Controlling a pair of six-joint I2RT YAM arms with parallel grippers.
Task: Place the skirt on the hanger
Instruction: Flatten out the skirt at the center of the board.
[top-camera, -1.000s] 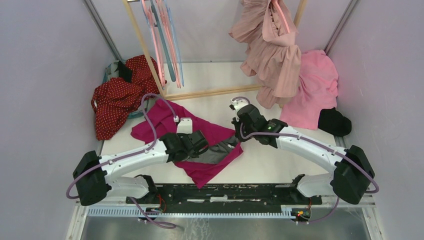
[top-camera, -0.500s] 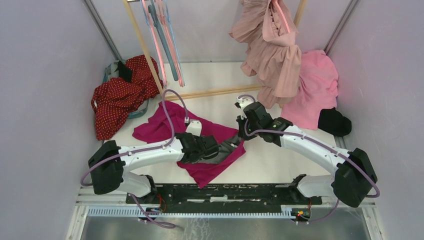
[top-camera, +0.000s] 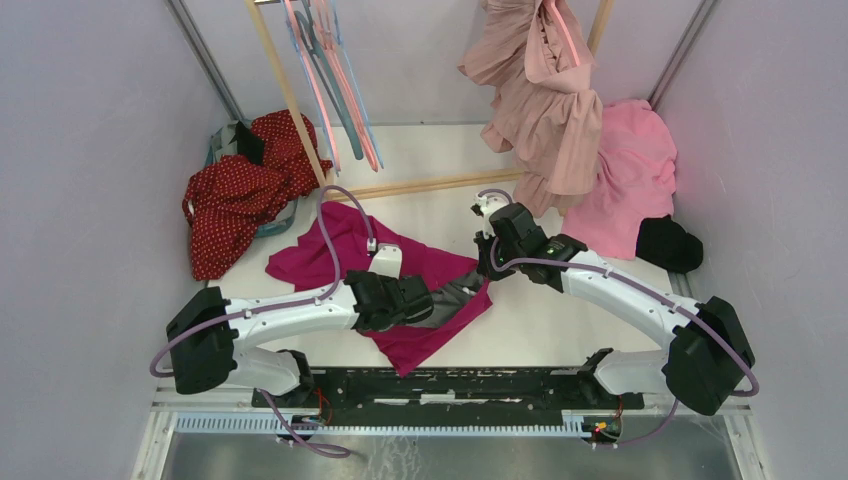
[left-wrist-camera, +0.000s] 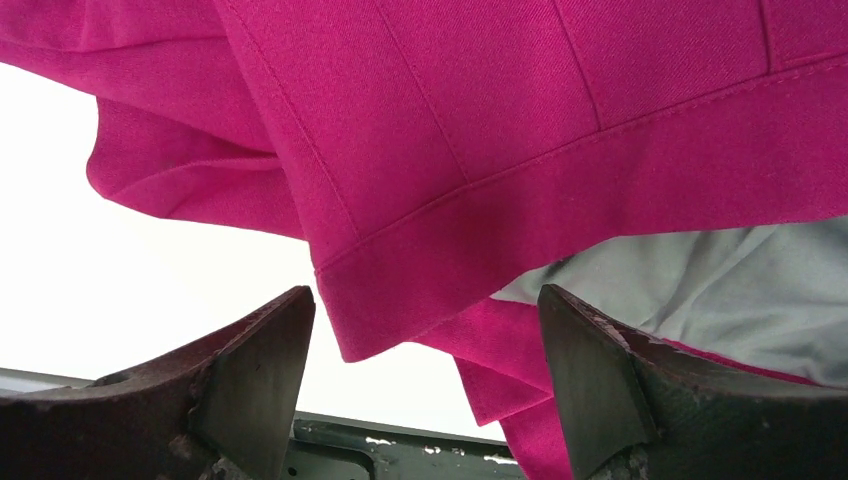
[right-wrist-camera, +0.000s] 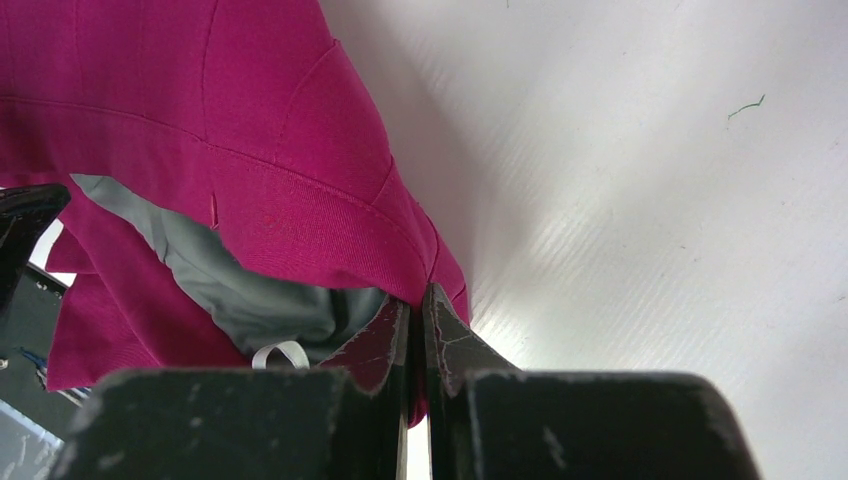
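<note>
The magenta skirt (top-camera: 400, 262) with grey lining lies crumpled on the white table between the two arms. My right gripper (top-camera: 487, 266) pinches its right waistband corner; in the right wrist view the gripper (right-wrist-camera: 418, 310) is shut on the magenta fabric (right-wrist-camera: 250, 150). My left gripper (top-camera: 426, 300) hovers at the skirt's near middle. In the left wrist view it (left-wrist-camera: 425, 350) stands open, with the waistband edge (left-wrist-camera: 500, 150) just beyond the fingertips and untouched. Pink and blue hangers (top-camera: 335, 90) hang on the rack at the back left.
A wooden rack bar (top-camera: 430, 185) lies across the table behind the skirt. A red dotted garment (top-camera: 235, 190) spills from a bin at the left. A pale pink ruffled garment (top-camera: 540, 90), a bright pink one (top-camera: 625, 180) and a black item (top-camera: 668, 243) crowd the right.
My left gripper has stayed at about the same place over the skirt and its jaws have widened. The right gripper has shifted slightly right with the waistband corner. The hangers have swung right.
</note>
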